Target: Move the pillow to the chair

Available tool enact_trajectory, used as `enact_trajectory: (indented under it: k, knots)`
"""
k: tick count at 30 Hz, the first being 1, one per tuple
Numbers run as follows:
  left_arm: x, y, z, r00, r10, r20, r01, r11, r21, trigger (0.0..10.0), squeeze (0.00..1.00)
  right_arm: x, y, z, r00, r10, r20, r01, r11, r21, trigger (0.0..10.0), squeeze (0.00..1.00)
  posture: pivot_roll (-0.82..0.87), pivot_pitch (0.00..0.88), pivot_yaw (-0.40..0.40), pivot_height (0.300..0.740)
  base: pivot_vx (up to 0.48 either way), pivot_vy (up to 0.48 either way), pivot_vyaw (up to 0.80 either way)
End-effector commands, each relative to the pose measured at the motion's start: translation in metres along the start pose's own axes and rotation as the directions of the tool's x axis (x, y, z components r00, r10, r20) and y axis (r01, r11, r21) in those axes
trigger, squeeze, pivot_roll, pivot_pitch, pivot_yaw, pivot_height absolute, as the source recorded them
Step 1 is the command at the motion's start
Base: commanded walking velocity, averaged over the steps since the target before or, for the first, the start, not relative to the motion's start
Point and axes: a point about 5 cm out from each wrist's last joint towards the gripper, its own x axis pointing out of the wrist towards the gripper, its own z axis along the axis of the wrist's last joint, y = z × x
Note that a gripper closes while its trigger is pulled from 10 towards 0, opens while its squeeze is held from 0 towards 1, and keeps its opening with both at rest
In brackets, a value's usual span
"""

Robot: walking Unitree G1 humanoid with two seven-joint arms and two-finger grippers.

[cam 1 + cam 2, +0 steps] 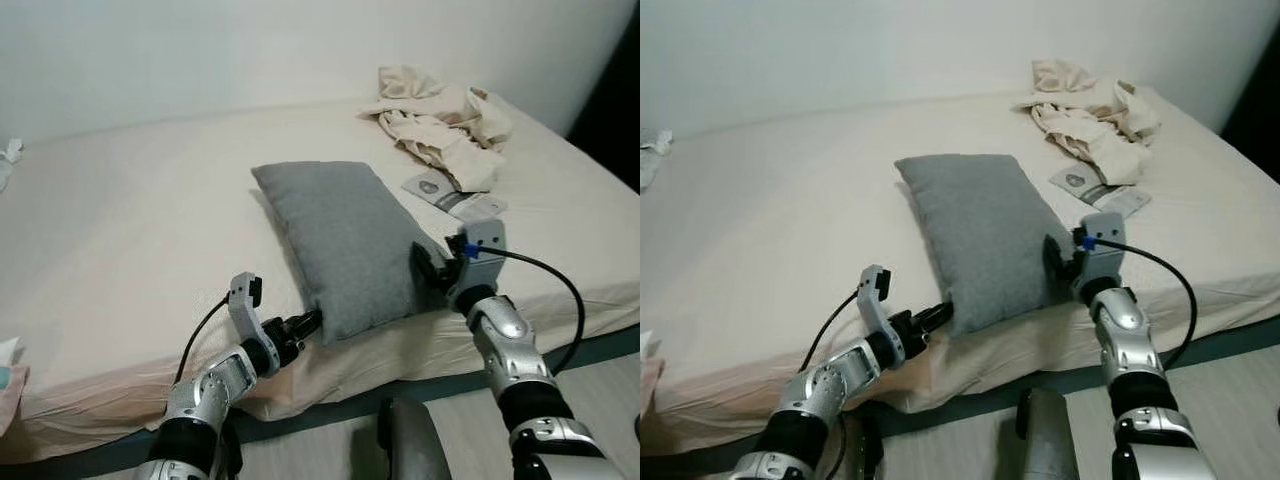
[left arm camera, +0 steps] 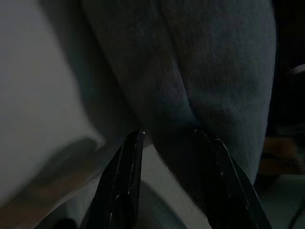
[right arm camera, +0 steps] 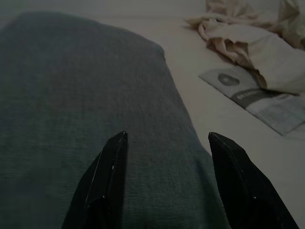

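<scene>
Floor runs along the near side of the bed, with a dark rounded object standing on it between the two arms; what it is cannot be told. Just beyond, the left gripper reaches to the near left corner of the pillow; in the left wrist view its two black fingers stand a little apart with that corner of grey cloth between their tips, though whether they actually pinch it is too dark to tell. On the other side, the right gripper is at the pillow's near right edge. Its fingers are spread wide, resting over the top of the grey fabric with the pillow's edge falling between them, not closed on anything.

The pillow lies flat on the bed near the front edge, tilted so its long side runs away and to the left. The sheet is cream and lightly wrinkled. Past the right gripper, a printed leaflet lies on the sheet, and beyond it a heap of crumpled pale cloth sits near the far right corner. A plain light wall closes off the far side.
</scene>
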Motion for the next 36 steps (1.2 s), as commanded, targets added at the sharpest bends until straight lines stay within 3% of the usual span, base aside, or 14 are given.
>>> enact_trajectory:
  k: [1, 5, 7, 8, 11, 13, 14, 15, 17, 21, 22, 25, 33, 36]
  knots:
    - [0.003, -0.004, 0.0, 1.0, -0.017, 0.008, 0.017, 0.999, -0.049, 10.0, 0.0, 0.001, 0.005, 0.0, 0.999, 0.033, -0.008, -0.033, 0.999, -0.021, 10.0, 0.0, -0.06, 0.154, 0.04, 0.547, 0.0, 0.0, 0.0]
    - [0.006, -0.007, -0.002, 1.0, -0.021, 0.013, 0.022, 0.989, -0.144, 10.0, 0.0, -0.005, -0.011, -0.006, 0.997, -0.07, -0.029, 0.07, 0.997, -0.024, 10.0, 0.0, -0.06, 0.149, 0.042, 0.547, 0.0, 0.0, 0.0]
    - [0.008, -0.007, -0.004, 1.0, -0.006, 0.007, 0.007, 0.989, -0.145, 10.0, 0.0, -0.007, -0.02, -0.007, 0.992, -0.121, -0.035, 0.121, 0.993, -0.008, 10.0, 0.0, -0.06, 0.149, 0.042, 0.547, 0.0, 0.0, 0.0]
    - [0.008, -0.007, -0.004, 1.0, -0.006, 0.007, 0.007, 0.989, -0.145, 10.0, 0.0, -0.007, -0.02, -0.007, 0.992, -0.121, -0.035, 0.121, 0.993, -0.008, 10.0, 0.0, -0.06, 0.149, 0.042, 0.547, 0.0, 0.0, 0.0]
    - [0.014, -0.019, -0.013, 0.999, -0.018, -0.028, 0.017, 0.999, -0.036, 10.0, 0.0, -0.012, -0.034, -0.008, 0.983, -0.177, -0.044, 0.177, 0.984, 0.0, 10.0, 0.0, -0.06, 0.149, 0.043, 0.547, 0.0, 0.0, 0.0]
    - [0.018, -0.024, -0.014, 1.0, -0.018, -0.019, 0.017, 0.999, -0.051, 10.0, 0.0, -0.013, -0.038, -0.007, 0.981, -0.188, -0.045, 0.188, 0.982, -0.003, 10.0, 0.0, -0.07, 0.147, 0.045, 0.547, 0.0, 0.0, 0.0]
    - [0.02, -0.028, -0.012, 0.999, -0.036, 0.006, 0.037, 0.994, -0.101, 10.0, 0.0, -0.014, -0.04, -0.007, 0.98, -0.192, -0.046, 0.192, 0.981, -0.004, 10.0, 0.0, -0.07, 0.147, 0.046, 0.547, 0.0, 0.0, 0.0]
    - [0.02, -0.028, -0.012, 0.999, -0.036, 0.006, 0.037, 0.994, -0.101, 10.0, 0.0, -0.014, -0.04, -0.007, 0.98, -0.192, -0.046, 0.192, 0.981, -0.004, 10.0, 0.0, -0.07, 0.147, 0.046, 0.547, 0.0, 0.0, 0.0]
    - [0.022, -0.035, -0.007, 0.994, -0.096, 0.047, 0.104, 0.968, -0.228, 10.0, 0.0, -0.015, -0.043, -0.007, 0.979, -0.201, -0.046, 0.201, 0.98, -0.004, 10.0, 0.0, -0.07, 0.145, 0.047, 0.547, 0.0, 0.0, 0.0]
    - [0.022, -0.036, -0.004, 0.989, -0.137, 0.063, 0.15, 0.939, -0.308, 10.0, 0.0, -0.015, -0.044, -0.006, 0.978, -0.206, -0.045, 0.206, 0.979, -0.005, 10.0, 0.0, -0.07, 0.144, 0.047, 0.547, 0.0, 0.0, 0.0]
    - [0.019, -0.033, 0.002, 0.982, -0.158, 0.103, 0.186, 0.9, -0.393, 10.0, 0.0, -0.015, -0.044, -0.006, 0.977, -0.209, -0.044, 0.209, 0.978, -0.006, 10.0, 0.0, -0.07, 0.143, 0.048, 0.547, 0.0, 0.0, 0.0]
    - [0.016, -0.028, 0.008, 0.979, -0.151, 0.137, 0.197, 0.878, -0.437, 10.0, 0.0, -0.015, -0.045, -0.006, 0.977, -0.21, -0.044, 0.21, 0.978, -0.006, 10.0, 0.0, -0.07, 0.142, 0.047, 0.547, 0.0, 0.0, 0.0]
    - [0.01, -0.03, 0.014, 0.969, -0.193, 0.157, 0.244, 0.864, -0.44, 10.0, 0.0, -0.013, -0.043, -0.006, 0.978, -0.204, -0.045, 0.204, 0.979, -0.005, 10.0, 0.0, -0.07, 0.143, 0.045, 0.547, 0.0, 0.0, 0.0]
    - [0.015, -0.036, -0.004, 0.982, -0.188, 0.014, 0.184, 0.944, -0.273, 10.0, 0.0, -0.013, -0.041, -0.007, 0.98, -0.194, -0.048, 0.193, 0.981, -0.017, 10.0, 0.0, -0.07, 0.145, 0.044, 0.547, 0.0, 0.0, 0.0]
